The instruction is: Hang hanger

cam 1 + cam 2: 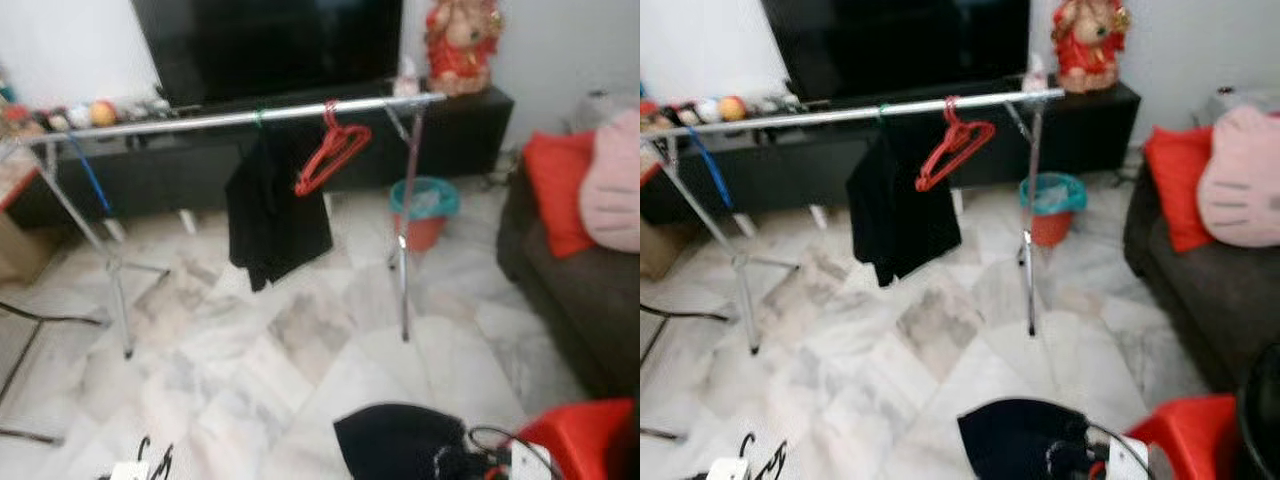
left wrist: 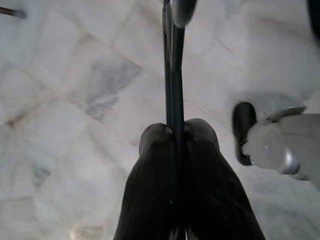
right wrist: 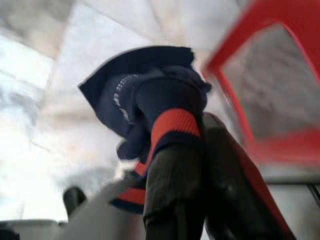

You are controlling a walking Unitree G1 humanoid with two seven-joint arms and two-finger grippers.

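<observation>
A silver clothes rail [image 1: 200,120] stands across the room ahead. On it hang a red hanger [image 1: 330,155] and a black garment [image 1: 275,210]. My left gripper [image 2: 172,132] is high over the marble floor, shut on a thin black hanger [image 2: 171,75] that runs straight out between the fingers; its hook ends [image 1: 152,455] poke up at the lower left. My right gripper [image 3: 200,125] is shut on a navy garment with a red stripe [image 3: 145,95], which hangs as a dark heap [image 1: 395,440] at the bottom centre.
A red chair [image 1: 585,435] sits at the lower right. A dark sofa [image 1: 570,290] with red and pink cushions lines the right side. A teal and red bin [image 1: 425,210] stands by the rack's right leg [image 1: 403,240]. A dark TV cabinet [image 1: 160,175] is behind the rack.
</observation>
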